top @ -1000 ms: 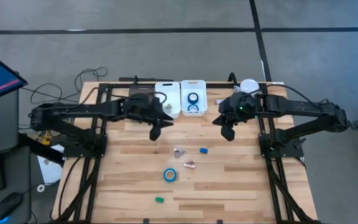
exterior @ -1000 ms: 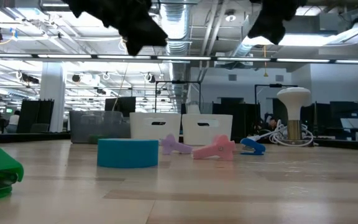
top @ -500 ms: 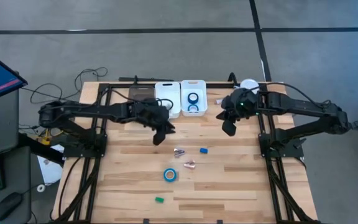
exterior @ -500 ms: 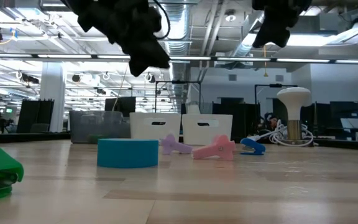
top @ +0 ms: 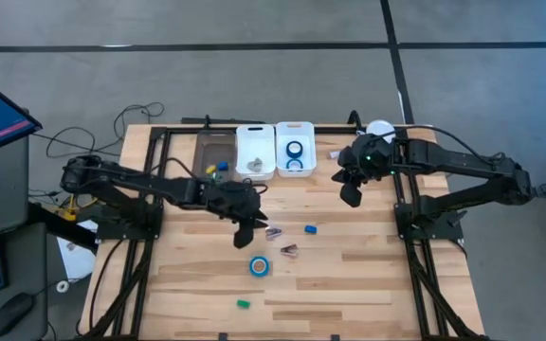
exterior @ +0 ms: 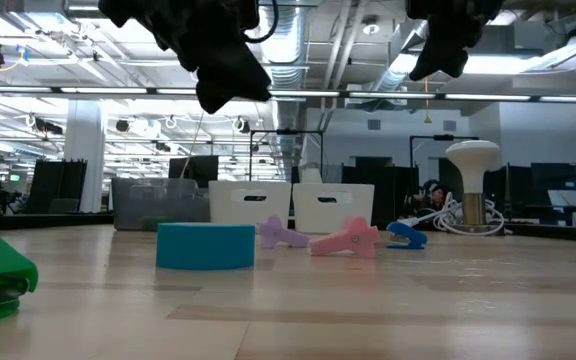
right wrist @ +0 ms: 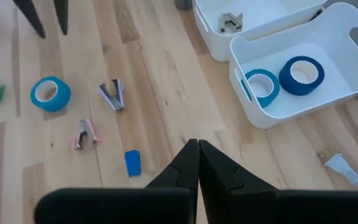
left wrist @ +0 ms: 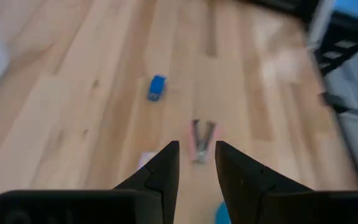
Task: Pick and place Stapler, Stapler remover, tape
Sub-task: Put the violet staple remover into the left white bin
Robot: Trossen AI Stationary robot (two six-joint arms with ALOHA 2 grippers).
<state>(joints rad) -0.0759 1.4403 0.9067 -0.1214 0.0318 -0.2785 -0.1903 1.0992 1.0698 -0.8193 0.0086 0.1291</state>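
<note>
Left tool (top: 245, 230), parted and empty, hangs above the desk (top: 368, 275) near the purple stapler remover (left wrist: 201, 138) and loose tape (top: 259, 266); crowding risks a mis-grasp. Right tool (top: 350, 194) closed, near bins.

The left gripper (left wrist: 196, 163) has its two dark fingers (left wrist: 161, 174) a little apart, over the wooden table (left wrist: 92, 93). Between the fingertips lies a pink stapler remover (left wrist: 201, 138), and a small blue stapler (left wrist: 156, 87) lies further away.
</note>
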